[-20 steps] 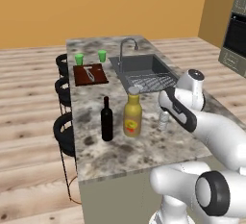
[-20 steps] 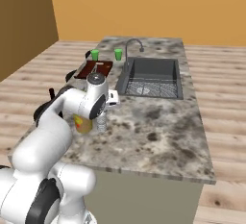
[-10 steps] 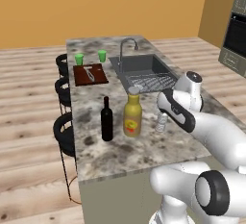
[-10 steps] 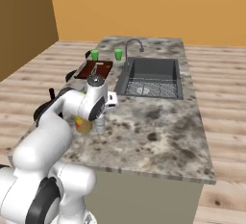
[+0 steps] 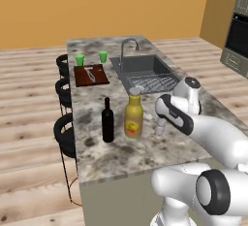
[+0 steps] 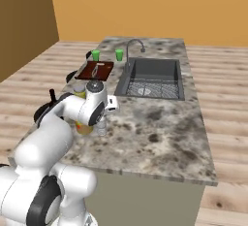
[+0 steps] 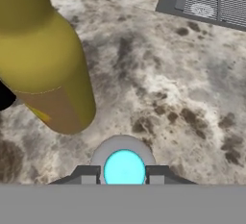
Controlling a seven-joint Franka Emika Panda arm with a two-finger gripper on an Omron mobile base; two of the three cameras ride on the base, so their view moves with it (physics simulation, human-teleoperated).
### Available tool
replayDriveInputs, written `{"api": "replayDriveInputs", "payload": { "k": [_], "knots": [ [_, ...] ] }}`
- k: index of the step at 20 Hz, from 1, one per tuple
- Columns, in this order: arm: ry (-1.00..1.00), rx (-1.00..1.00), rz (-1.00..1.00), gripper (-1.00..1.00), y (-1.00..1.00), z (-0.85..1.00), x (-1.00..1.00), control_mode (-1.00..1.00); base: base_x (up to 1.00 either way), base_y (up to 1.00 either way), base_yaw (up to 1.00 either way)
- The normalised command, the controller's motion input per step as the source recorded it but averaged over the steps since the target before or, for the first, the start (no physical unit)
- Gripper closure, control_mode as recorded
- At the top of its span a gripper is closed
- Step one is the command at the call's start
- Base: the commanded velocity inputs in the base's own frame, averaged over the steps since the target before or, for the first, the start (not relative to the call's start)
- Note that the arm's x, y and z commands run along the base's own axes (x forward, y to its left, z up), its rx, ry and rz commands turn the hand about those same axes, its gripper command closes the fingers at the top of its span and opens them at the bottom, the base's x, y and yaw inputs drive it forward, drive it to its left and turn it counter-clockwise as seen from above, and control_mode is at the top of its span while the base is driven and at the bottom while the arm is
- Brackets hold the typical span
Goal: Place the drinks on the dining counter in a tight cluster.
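From the hand view we see our jaws pinching the water bottle [image 7: 124,166] by its blue cap, upright on the worktop [image 7: 192,88] just beside the juice bottle [image 7: 45,59]. The left base view adds the wine bottle [image 5: 107,120] standing just beyond the juice bottle, near the stool-side edge.

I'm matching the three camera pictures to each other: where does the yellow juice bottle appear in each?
Left base view: the yellow juice bottle stands centre, right of the black wine bottle.
Right base view: lower left, mostly behind the arm.
Hand view: large, upper left.
Shared landmark: the sink.
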Motion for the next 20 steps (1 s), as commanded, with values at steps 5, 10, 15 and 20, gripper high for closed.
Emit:
{"api": "replayDriveInputs", "payload": {
  "k": [5, 10, 15, 20],
  "knots": [
    [-0.01, 0.00, 0.06, 1.00, -0.04, 0.00, 0.25, -1.00, 0.00, 0.00, 0.00],
    [0.00, 0.00, 0.06, 1.00, 0.00, 0.00, 0.10, -1.00, 0.00, 0.00, 0.00],
    [0.00, -0.01, 0.02, 1.00, 0.00, -0.09, 0.00, -1.00, 0.00, 0.00, 0.00],
    [0.00, -0.01, 0.03, 1.00, 0.00, -0.04, 0.00, -1.00, 0.00, 0.00, 0.00]
  ]
}}
